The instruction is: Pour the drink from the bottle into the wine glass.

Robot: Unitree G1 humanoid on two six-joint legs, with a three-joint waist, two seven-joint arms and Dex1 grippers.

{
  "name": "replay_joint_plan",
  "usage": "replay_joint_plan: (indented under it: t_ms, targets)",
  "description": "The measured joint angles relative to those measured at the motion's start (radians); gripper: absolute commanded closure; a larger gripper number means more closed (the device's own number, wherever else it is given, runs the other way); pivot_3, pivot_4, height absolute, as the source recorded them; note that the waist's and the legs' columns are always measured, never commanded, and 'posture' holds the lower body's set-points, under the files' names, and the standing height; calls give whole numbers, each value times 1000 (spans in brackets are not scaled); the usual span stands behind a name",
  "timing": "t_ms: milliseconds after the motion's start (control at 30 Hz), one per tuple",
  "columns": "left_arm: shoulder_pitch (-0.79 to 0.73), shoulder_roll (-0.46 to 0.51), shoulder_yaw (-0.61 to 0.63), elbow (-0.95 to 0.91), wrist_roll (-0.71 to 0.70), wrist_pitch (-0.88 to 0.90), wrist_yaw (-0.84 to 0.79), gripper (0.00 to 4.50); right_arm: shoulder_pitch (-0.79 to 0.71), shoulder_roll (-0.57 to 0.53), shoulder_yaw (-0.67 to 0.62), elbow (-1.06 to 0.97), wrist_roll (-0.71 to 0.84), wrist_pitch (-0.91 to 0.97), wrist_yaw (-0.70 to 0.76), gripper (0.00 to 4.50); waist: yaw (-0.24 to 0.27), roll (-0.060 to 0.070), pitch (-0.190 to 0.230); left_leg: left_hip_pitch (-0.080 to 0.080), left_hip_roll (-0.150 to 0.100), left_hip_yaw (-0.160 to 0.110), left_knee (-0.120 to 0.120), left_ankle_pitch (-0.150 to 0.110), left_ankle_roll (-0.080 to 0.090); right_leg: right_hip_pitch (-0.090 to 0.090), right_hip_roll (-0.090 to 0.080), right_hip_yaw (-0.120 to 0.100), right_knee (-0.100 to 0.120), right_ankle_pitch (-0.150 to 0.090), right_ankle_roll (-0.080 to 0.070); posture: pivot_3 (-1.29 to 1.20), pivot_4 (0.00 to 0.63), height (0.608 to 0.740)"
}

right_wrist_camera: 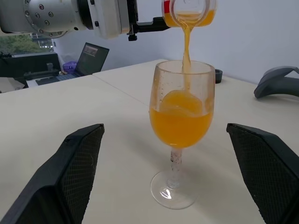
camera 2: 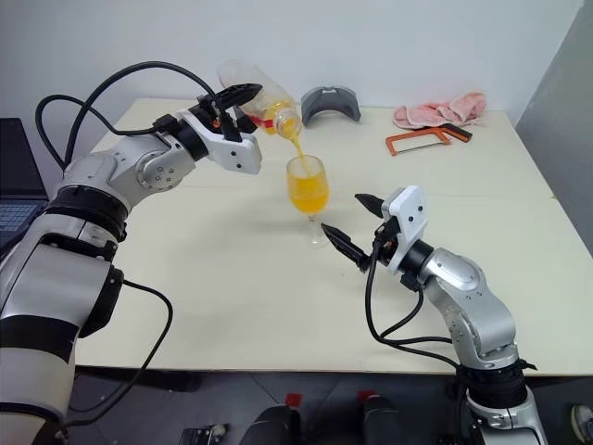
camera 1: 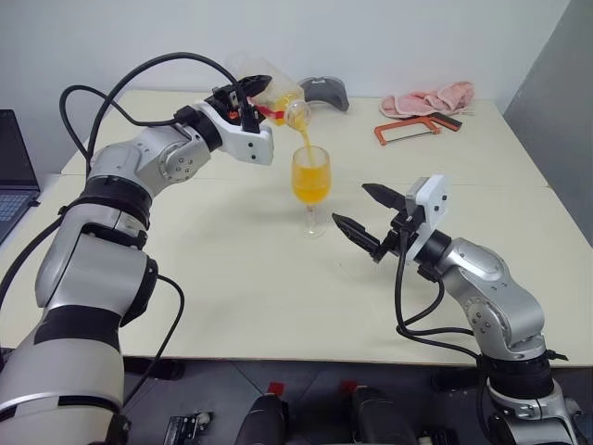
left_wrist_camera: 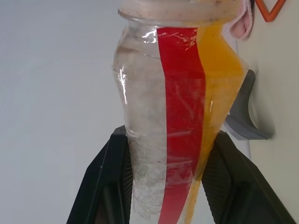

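Observation:
My left gripper (camera 1: 248, 95) is shut on the clear bottle (camera 1: 273, 95), which has a red label stripe and is tipped mouth-down over the wine glass (camera 1: 310, 190). A stream of orange drink (camera 1: 304, 139) falls from its open mouth into the bowl, which is over half full. The glass stands upright on the table (camera 1: 232, 278). In the left wrist view the bottle (left_wrist_camera: 173, 116) sits between the two fingers, some drink still along one side. My right gripper (camera 1: 363, 211) is open, level, just right of the glass foot, not touching; the right wrist view frames the glass (right_wrist_camera: 181, 116) between its fingers (right_wrist_camera: 70, 177).
At the table's far edge lie a grey curved object (camera 1: 324, 91), a pink cloth (camera 1: 428, 98) and an orange-framed hacksaw (camera 1: 408, 130). A laptop (camera 1: 14, 176) sits at the far left. A seam between two tabletops runs behind the glass.

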Motion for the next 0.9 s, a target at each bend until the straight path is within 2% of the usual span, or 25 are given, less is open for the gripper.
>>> replay_joint_plan:
  t_ms: [533,900]
  targets:
    - [0,-4,-6,16,-9,3,-20,2839,4,0,5,0,-11,-2,-5,0,0,0,0,0,0,0,0,0,0,0,0,0,0,0,0,0,150,740]
    - [63,-43,81,16,-197,30,-194,2839,1,1,52,1,-100,-99,-1,0,-6,0,0,0,0,0,0,0,-1,0,0,0,1,0,0,0,150,740]
